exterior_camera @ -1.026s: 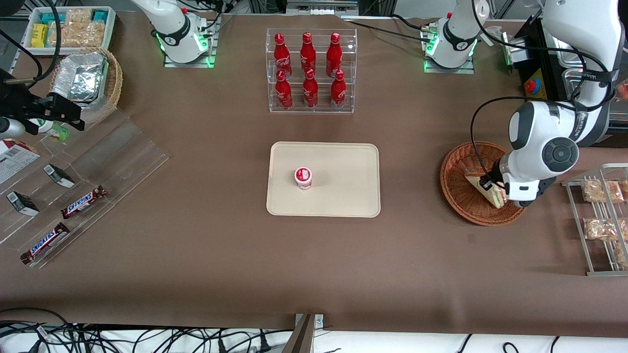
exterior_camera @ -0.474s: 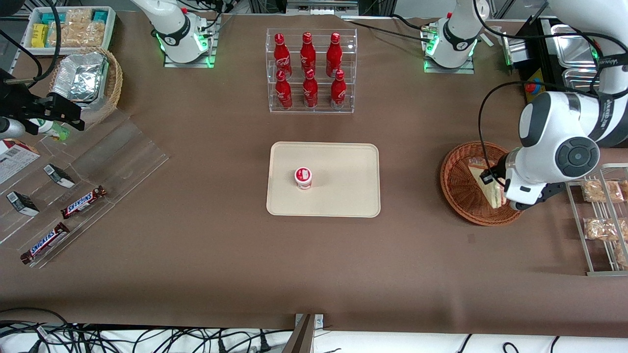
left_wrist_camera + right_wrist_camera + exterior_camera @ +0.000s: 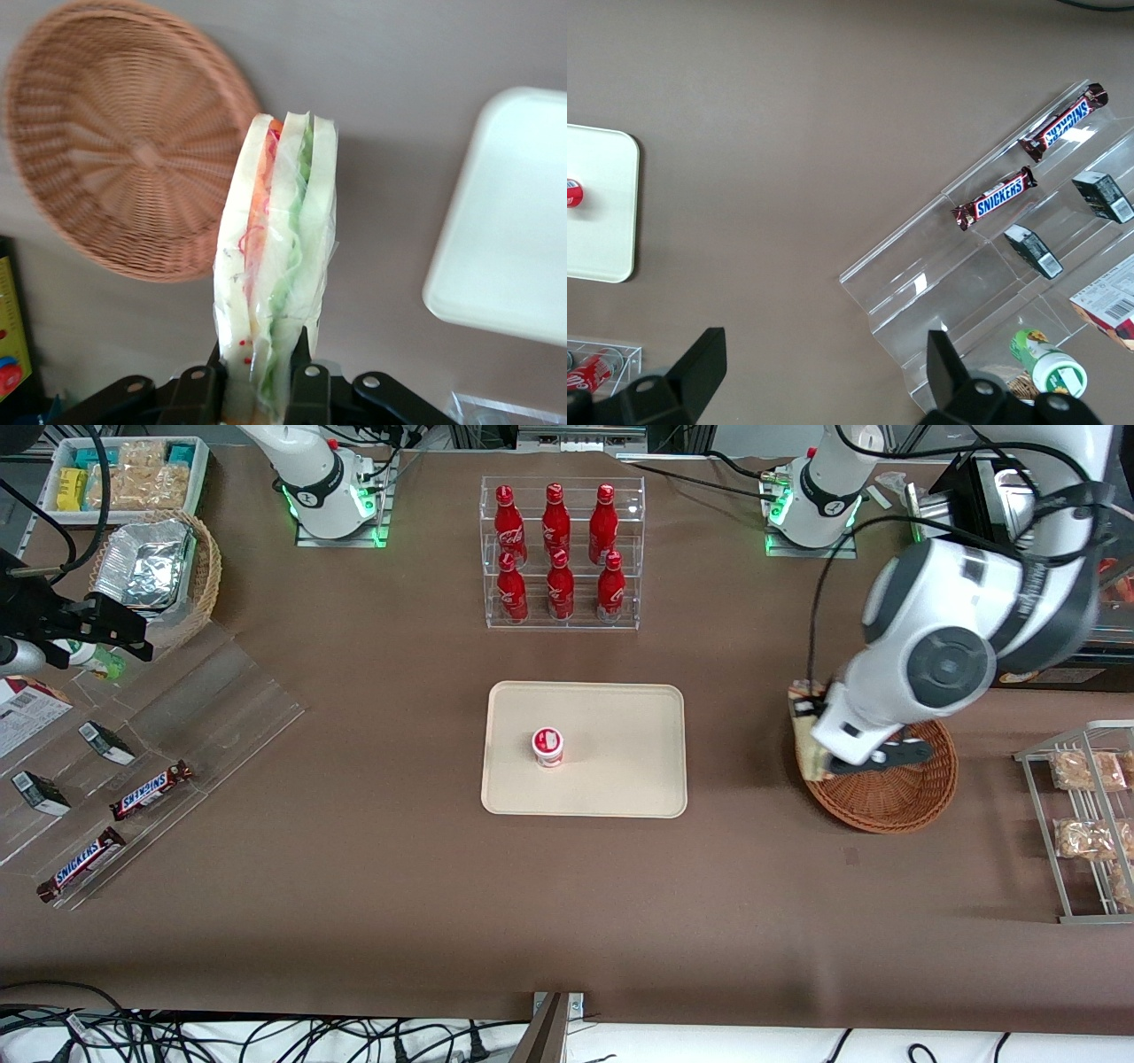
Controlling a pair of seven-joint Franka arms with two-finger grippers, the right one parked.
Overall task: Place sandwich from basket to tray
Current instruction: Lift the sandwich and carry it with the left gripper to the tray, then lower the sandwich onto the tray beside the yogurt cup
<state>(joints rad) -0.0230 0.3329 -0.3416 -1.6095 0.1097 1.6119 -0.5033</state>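
One pincer (image 3: 266,390) clamps sandwich (image 3: 276,266) above basket (image 3: 895,793) rim | tray (image 3: 620,779) apart | fingertips mostly hidden

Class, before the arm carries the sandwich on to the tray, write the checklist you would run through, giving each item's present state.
1. Tool shut on sandwich: ok.
2. Sandwich out of basket, held at the rim nearest the tray: ok.
3. Wrap intact around sandwich: ok where visible.
4. Tray has bare room beside the red-lidded cup: ok.
5. Table between basket and tray free of obstacles: ok.
6. Grip firm enough for the carry: cannot tell.
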